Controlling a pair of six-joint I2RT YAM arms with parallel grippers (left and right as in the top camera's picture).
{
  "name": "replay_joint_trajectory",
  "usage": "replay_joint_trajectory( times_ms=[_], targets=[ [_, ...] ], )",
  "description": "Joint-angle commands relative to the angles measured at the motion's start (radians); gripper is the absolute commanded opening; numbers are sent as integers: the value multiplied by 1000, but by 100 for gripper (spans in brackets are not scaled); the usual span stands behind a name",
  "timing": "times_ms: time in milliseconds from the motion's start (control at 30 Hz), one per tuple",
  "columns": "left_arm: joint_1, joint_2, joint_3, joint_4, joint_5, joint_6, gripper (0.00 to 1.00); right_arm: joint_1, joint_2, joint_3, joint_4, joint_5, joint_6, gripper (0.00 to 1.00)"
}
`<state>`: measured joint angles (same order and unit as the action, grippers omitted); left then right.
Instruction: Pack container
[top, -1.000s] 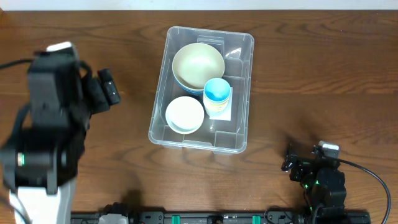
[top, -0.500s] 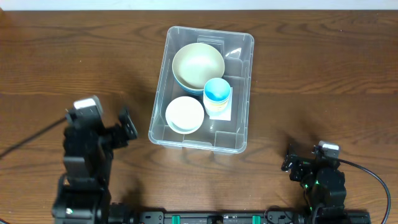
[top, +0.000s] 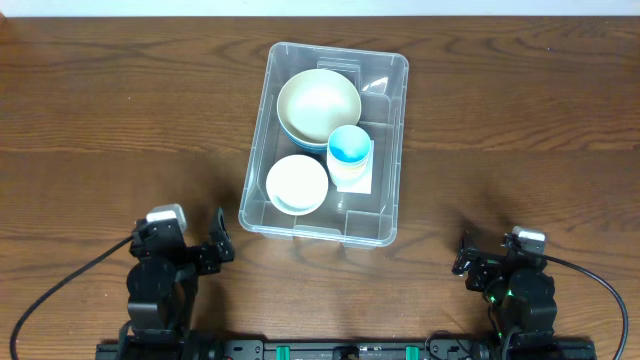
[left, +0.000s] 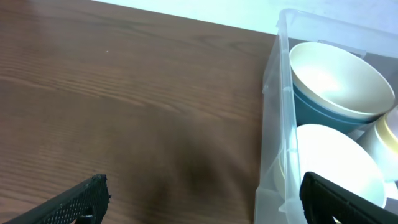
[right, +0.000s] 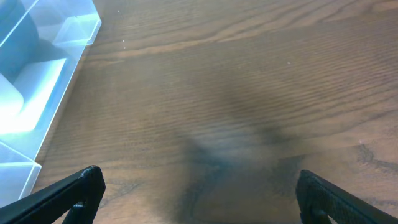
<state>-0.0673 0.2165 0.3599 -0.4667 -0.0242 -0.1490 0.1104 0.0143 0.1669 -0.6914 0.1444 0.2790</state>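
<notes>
With big bowl (top: 318, 103), small bowl (top: 297, 183) and cup (top: 349, 150) inside the container (top: 318, 233) mid-worktop (top: 520, 120), I judge packing done: my left claw (left: 202, 186) and right claw (right: 199, 180), both spread open and empty, should rest clear of it.

two bowls (top: 318, 103) and a cup (top: 349, 150) sit inside the container (top: 392, 215).

- A robot lab bench: the left arm (top: 160, 290) and right arm (top: 515, 295) stand at the near edge of a wood-grain tabletop (top: 120, 120).
- Black cables (top: 88, 262) trail from them beside a mounting rail (top: 340, 351).
</notes>
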Motion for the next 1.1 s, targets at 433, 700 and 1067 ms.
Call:
replay_joint_trajectory(
  times_ms=[433,700,1067],
  targets=[
    [0,-127,-125,5,21,17,98,-6,-8,-5,-2,-3,12,99],
    [0,-195,-143,5,21,17,98,-6,-8,-5,-2,-3,12,99],
    [0,-215,-143,6,21,17,98,-6,-8,-5,-2,-3,12,99]
  ],
)
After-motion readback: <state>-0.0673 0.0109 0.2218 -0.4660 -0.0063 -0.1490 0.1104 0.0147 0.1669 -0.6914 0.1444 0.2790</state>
